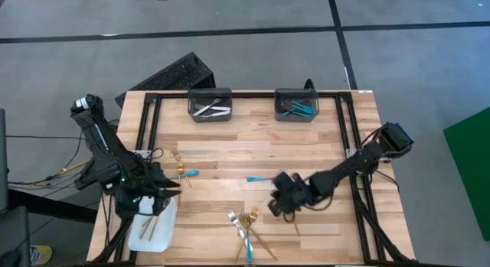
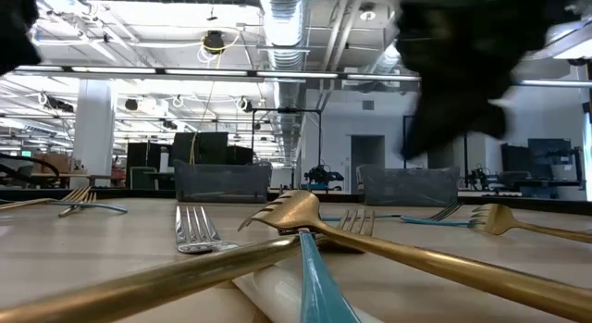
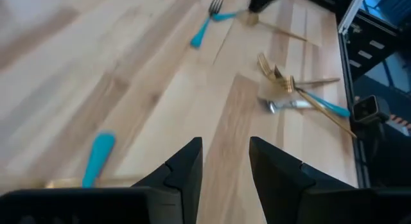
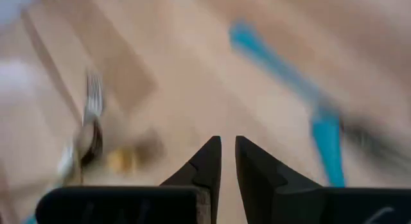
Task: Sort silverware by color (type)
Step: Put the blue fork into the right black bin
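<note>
My left gripper (image 1: pixel 157 192) (image 3: pixel 225 144) hovers open over bare wood beside the white tray (image 1: pixel 163 235), on which gold pieces (image 1: pixel 148 226) lie. A gold and turquoise pair (image 1: pixel 182 173) lies flat just beyond it; its turquoise handle (image 3: pixel 98 158) shows near my fingers. My right gripper (image 1: pixel 277 202) (image 4: pixel 228 140) hangs shut and empty above the table's middle, near two turquoise-handled utensils (image 1: pixel 256 179) (image 4: pixel 282 73). A mixed pile of silver, gold and turquoise forks (image 1: pixel 245 225) (image 2: pixel 298 215) (image 3: pixel 289 95) lies crossed at the near edge.
Two dark bins stand at the far edge: one (image 1: pixel 210 105) holds silver pieces, the other (image 1: pixel 296 106) turquoise ones. A black frame rail (image 1: pixel 346 137) runs along the table's sides. Bare wood lies between the bins and the grippers.
</note>
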You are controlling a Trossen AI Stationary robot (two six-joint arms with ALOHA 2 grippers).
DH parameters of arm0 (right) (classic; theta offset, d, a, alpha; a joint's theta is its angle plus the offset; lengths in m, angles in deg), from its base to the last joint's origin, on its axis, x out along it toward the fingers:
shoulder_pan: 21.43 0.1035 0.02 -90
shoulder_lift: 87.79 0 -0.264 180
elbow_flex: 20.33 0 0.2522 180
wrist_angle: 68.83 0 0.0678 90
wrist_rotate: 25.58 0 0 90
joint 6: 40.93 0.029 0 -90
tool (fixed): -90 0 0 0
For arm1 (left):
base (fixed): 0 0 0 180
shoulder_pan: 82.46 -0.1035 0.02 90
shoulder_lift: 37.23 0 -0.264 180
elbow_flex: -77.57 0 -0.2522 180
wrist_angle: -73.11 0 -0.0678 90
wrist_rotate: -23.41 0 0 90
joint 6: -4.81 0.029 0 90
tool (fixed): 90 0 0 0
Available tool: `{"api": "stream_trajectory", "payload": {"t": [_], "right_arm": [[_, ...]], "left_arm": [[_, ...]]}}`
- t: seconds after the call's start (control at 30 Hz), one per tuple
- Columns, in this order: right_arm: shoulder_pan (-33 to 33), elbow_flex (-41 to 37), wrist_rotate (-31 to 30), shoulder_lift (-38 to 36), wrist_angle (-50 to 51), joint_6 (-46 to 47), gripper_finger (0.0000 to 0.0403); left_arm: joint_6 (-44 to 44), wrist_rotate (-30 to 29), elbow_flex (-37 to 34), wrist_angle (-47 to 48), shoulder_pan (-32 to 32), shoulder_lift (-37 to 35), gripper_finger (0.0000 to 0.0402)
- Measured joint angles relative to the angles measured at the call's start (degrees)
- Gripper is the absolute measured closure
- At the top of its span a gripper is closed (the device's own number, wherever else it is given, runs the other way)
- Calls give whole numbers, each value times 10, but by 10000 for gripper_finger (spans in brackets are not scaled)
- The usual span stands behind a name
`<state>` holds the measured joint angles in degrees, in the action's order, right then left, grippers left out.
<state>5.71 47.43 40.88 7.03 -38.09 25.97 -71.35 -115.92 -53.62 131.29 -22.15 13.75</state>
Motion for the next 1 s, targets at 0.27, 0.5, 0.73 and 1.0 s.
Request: {"api": "stream_trajectory", "payload": {"t": [0.27, 0.5, 0.73, 1.0], "right_arm": [[96, -1, 10, 1, 141, 211, 332], [148, -1, -2, 1, 138, 275, 332], [147, -1, -13, 1, 160, 288, 332], [80, -1, -82, 1, 186, 182, 332]], "left_arm": [[241, 19, -1, -118, -112, 0, 287], [276, 31, -21, -131, -184, 0, 287], [338, 43, -61, -234, -213, 0, 287], [355, 36, -76, -255, -237, 0, 287]]}}
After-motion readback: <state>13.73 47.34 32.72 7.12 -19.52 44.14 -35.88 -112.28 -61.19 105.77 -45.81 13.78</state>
